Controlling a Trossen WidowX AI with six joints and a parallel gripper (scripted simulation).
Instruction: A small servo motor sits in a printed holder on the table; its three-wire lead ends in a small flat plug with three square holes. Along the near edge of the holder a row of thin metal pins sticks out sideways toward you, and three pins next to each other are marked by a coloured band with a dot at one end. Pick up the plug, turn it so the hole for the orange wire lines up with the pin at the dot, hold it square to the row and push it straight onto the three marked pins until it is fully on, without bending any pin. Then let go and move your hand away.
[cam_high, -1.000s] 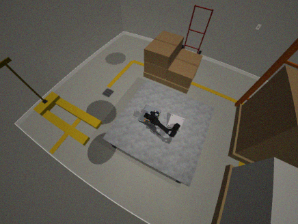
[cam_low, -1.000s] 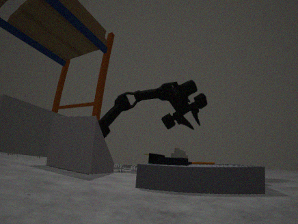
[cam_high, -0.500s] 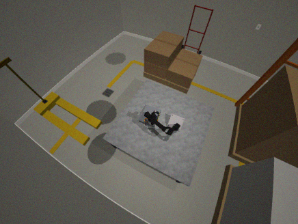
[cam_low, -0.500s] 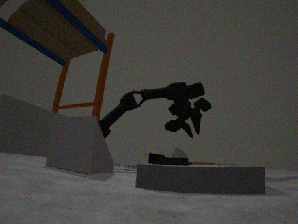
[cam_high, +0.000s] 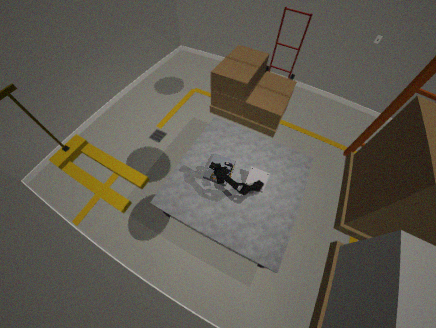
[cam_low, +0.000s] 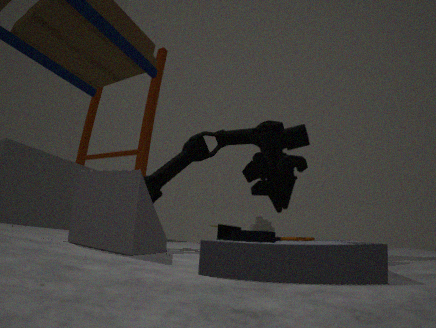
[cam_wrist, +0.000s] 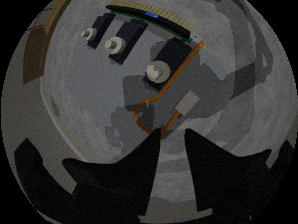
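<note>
My gripper (cam_low: 281, 209) (cam_wrist: 172, 132) hangs above the grey platform, pointing down, its fingertips a little apart with nothing held between them. The pale grey plug (cam_wrist: 187, 103) lies just beyond the fingertips in the wrist view, slightly to the right, tilted diagonally. Its orange lead (cam_wrist: 136, 114) (cam_low: 297, 238) curves left and runs up beside the nearest dark servo (cam_wrist: 172, 54). A row of thin yellowish pins (cam_wrist: 172, 21) sticks out from the far side of a black strip in that view, with a blue band (cam_wrist: 151, 15) near its middle. The dot and the plug's holes cannot be made out.
Two more dark servos with pale round tops (cam_wrist: 115, 45) (cam_wrist: 89, 34) stand left of the nearest one. The grey platform (cam_low: 295, 262) carries them. Boxes (cam_high: 245, 62) and a yellow pallet jack (cam_high: 100, 180) are farther off.
</note>
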